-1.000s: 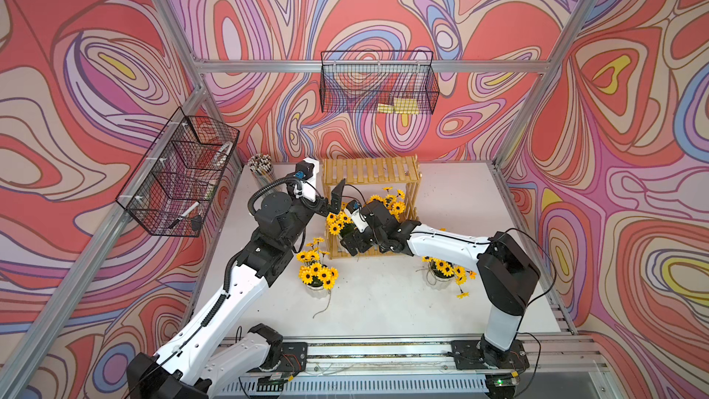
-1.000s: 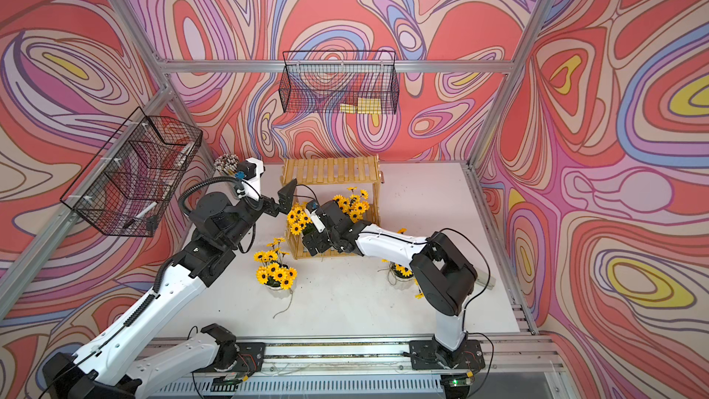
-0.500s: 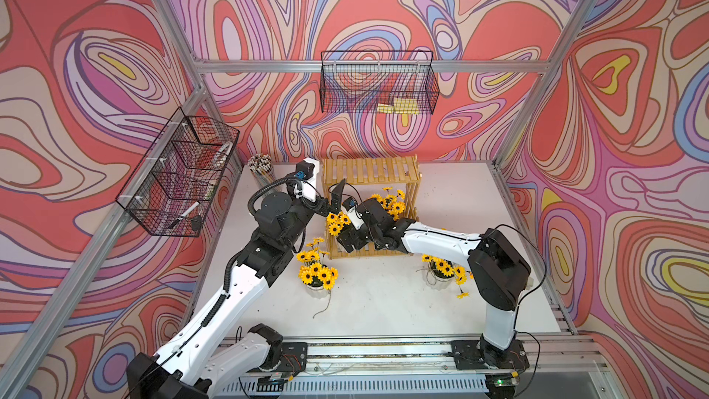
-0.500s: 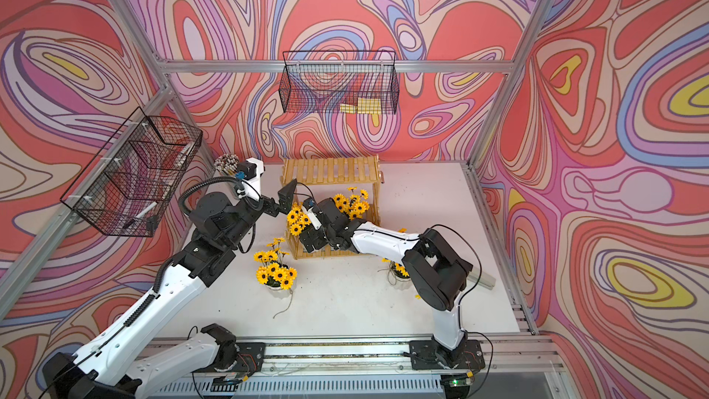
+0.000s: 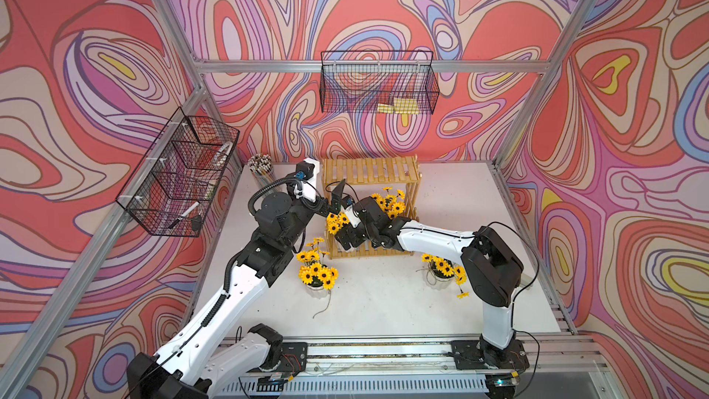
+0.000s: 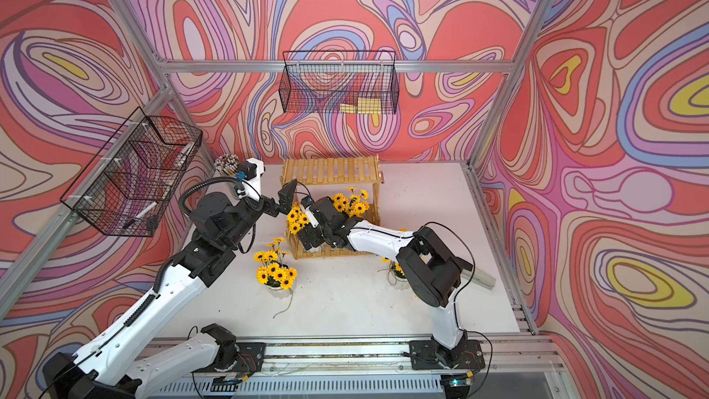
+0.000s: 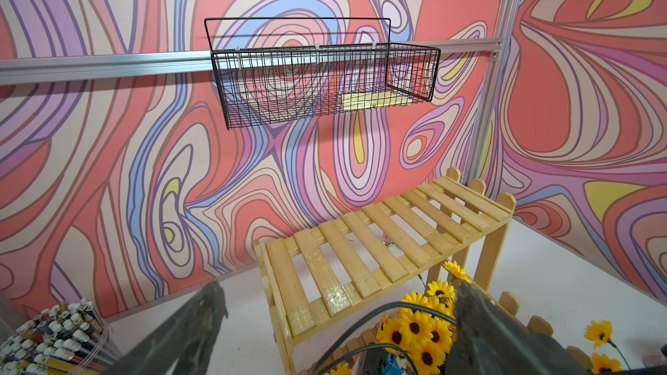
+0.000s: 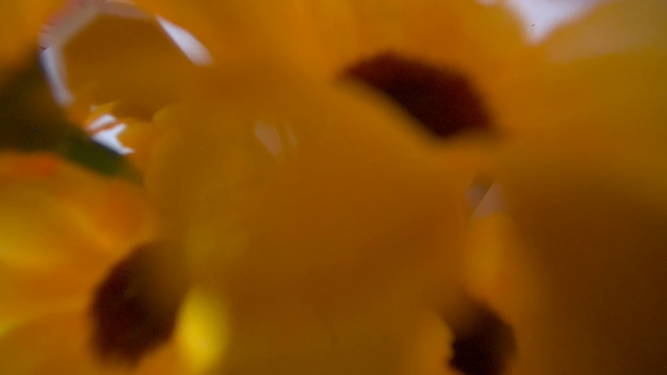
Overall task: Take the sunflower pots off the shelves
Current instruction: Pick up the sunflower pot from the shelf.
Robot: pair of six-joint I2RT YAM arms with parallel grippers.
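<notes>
- My left pincer [image 7: 341, 288] stands apart beside the light yellow slatted wooden shelves [image 5: 370, 170].
- My right pincer [image 5: 345, 239] is among the lower-tier blooms; I cannot tell its grip.
- Small white sunflower pots [image 5: 389, 201]: two on the lower tier, two on the white counter [image 5: 383, 312], with swirly red-and-purple walls [image 5: 383, 13] around.

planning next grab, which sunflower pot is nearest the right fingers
The pot at the left end of the lower shelf: the right fingers are close by it. The other shelf pot and both table pots stand farther off.
</notes>
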